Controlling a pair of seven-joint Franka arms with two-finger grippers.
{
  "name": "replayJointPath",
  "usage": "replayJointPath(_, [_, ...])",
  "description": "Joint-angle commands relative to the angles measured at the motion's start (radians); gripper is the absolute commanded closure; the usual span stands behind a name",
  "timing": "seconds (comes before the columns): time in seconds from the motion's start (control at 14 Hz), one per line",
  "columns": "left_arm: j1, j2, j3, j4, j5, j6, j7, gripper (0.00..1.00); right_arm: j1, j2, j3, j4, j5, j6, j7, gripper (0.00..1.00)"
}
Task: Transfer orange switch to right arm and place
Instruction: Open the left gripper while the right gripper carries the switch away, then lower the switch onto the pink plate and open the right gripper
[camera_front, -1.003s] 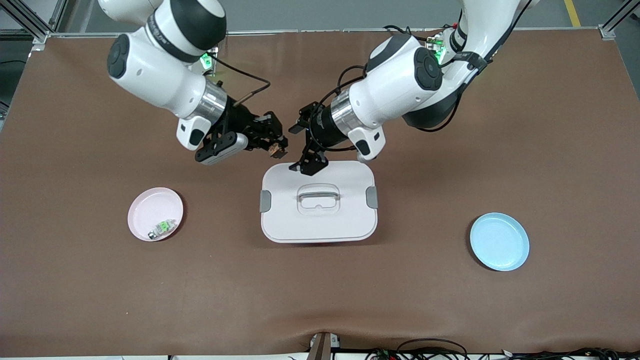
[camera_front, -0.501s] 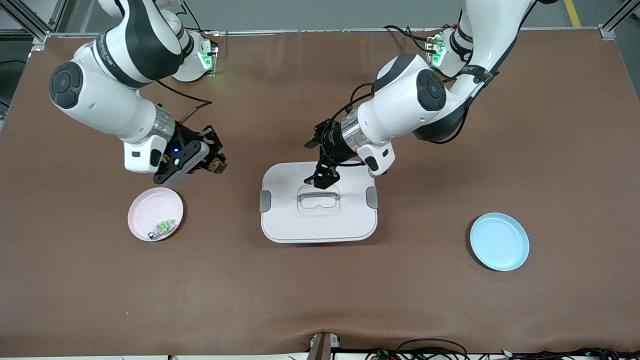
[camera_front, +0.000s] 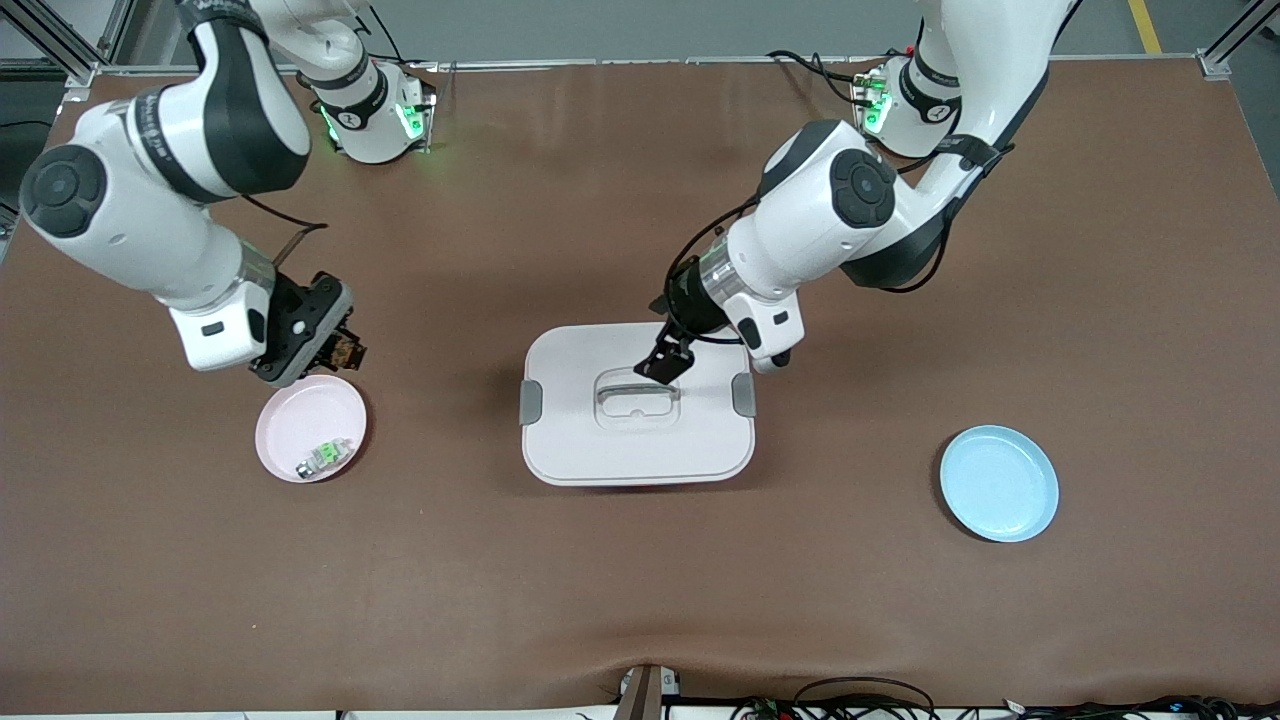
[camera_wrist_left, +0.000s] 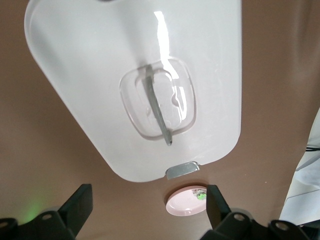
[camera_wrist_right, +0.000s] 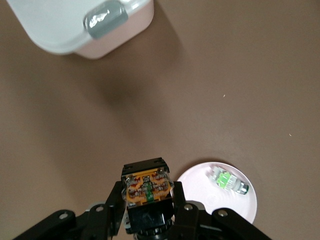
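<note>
Orange face up, the switch (camera_wrist_right: 148, 189) sits clamped between the fingers of the right gripper (camera_front: 343, 350), up in the air over the brown worktop (camera_front: 640, 600) just beside the pink plate (camera_front: 290, 420). On that plate lies a small green-faced part (camera_front: 322, 456). The left gripper (camera_front: 668, 362) hovers over the white lid (camera_front: 600, 450) near its handle (camera_front: 637, 392), fingers (camera_wrist_left: 75, 207) spread wide and holding nothing. A blue plate (camera_front: 998, 483) sits toward the left arm's end.

high front view, two downward wrist views
</note>
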Motion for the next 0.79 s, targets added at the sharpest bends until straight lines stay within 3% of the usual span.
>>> replayJointPath(0.0, [0.046, -0.070, -0.005, -0.051, 0.012, -0.007, 0.078, 0.00, -0.050, -0.009, 0.015, -0.069, -0.021, 0.049, -0.115, 1.00])
replayJointPath(0.43, [0.142, -0.155, -0.005, -0.159, 0.038, -0.014, 0.279, 0.00, -0.147, -0.013, 0.017, -0.242, -0.021, 0.270, -0.318, 1.00])
replayJointPath(0.72, [0.222, -0.179, -0.006, -0.163, 0.092, -0.117, 0.519, 0.00, -0.198, 0.035, 0.017, -0.344, -0.021, 0.474, -0.408, 1.00])
